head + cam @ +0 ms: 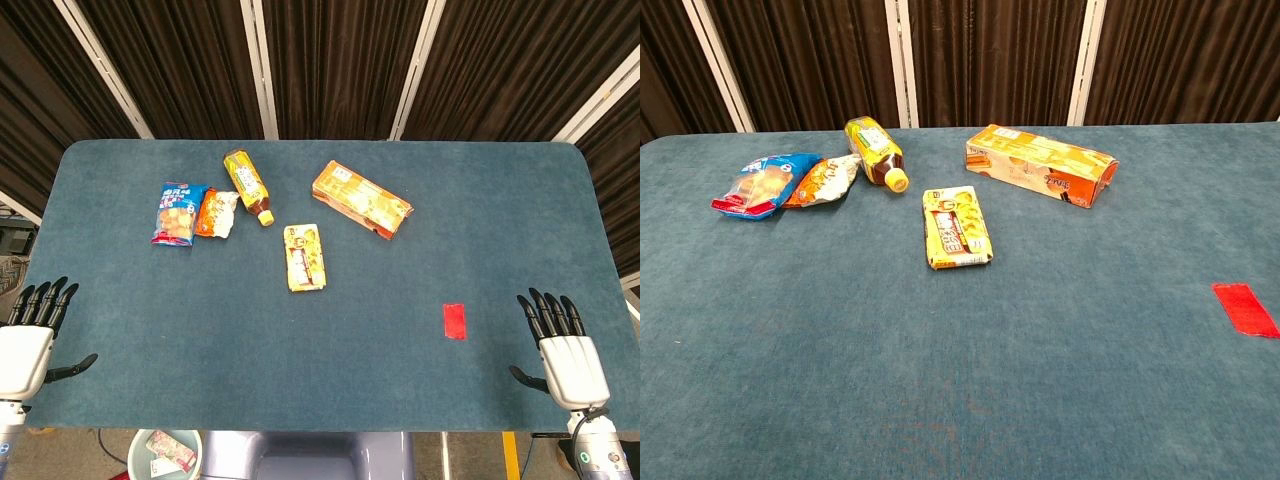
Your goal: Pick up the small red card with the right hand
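Note:
The small red card lies flat on the blue table toward the right front; in the chest view the card sits near the right edge. My right hand is held above the table's right front corner, fingers spread and holding nothing, a short way right of the card and apart from it. At the left front corner my left hand is also open and holds nothing. Neither hand shows in the chest view.
Snacks lie across the table's far half: a blue bag, an orange packet, a yellow bottle on its side, a yellow pack and a long orange box. A bin stands below the front edge.

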